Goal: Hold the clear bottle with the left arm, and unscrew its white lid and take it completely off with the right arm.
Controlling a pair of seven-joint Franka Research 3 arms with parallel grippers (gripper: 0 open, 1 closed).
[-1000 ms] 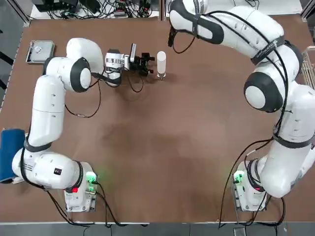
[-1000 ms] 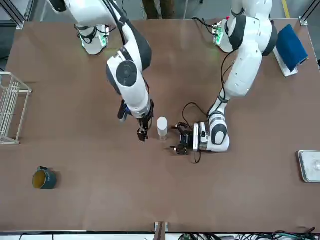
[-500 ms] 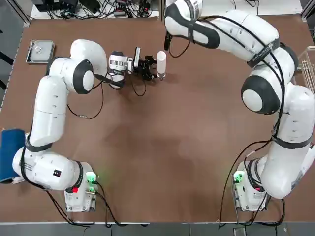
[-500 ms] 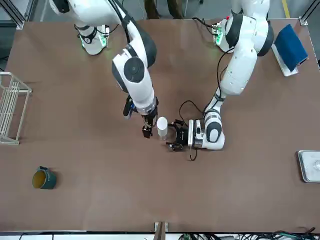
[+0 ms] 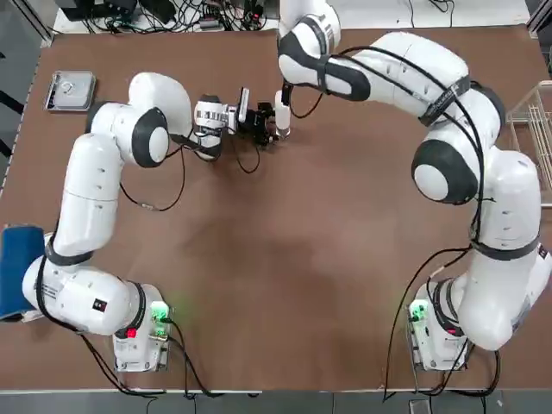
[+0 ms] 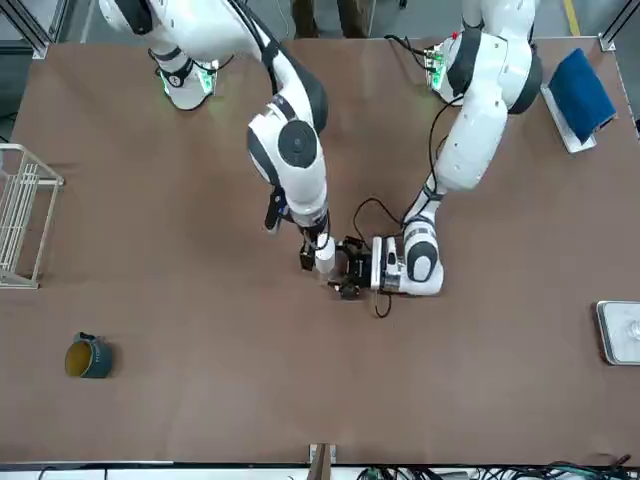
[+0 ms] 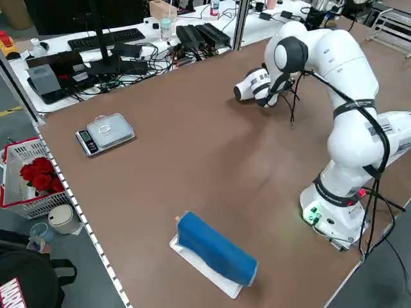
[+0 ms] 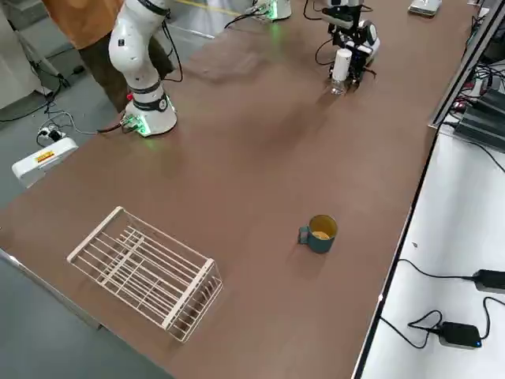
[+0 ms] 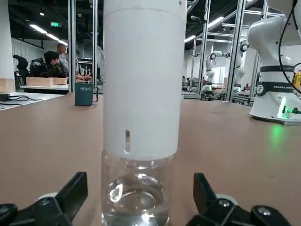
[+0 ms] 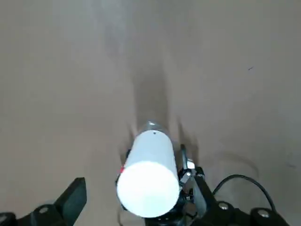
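The clear bottle point(image 9: 137, 197) stands between the spread fingers point(image 9: 75, 190) of the left pincer point(image 5: 269, 126), a gap on either side. The right pincer point(image 6: 312, 252) hangs over the white lid point(image 10: 149, 179), fingers wide. Bare counter point(image 5: 285, 259) surrounds them.

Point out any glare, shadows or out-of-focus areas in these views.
Left wrist view: the white lid and clear bottle fill the frame; highlights glint in the glass, and ceiling lights glare behind. Right wrist view: the lid's top looks bright, with a soft shadow on the table. Top view: the arms cast faint, diffuse shadows.
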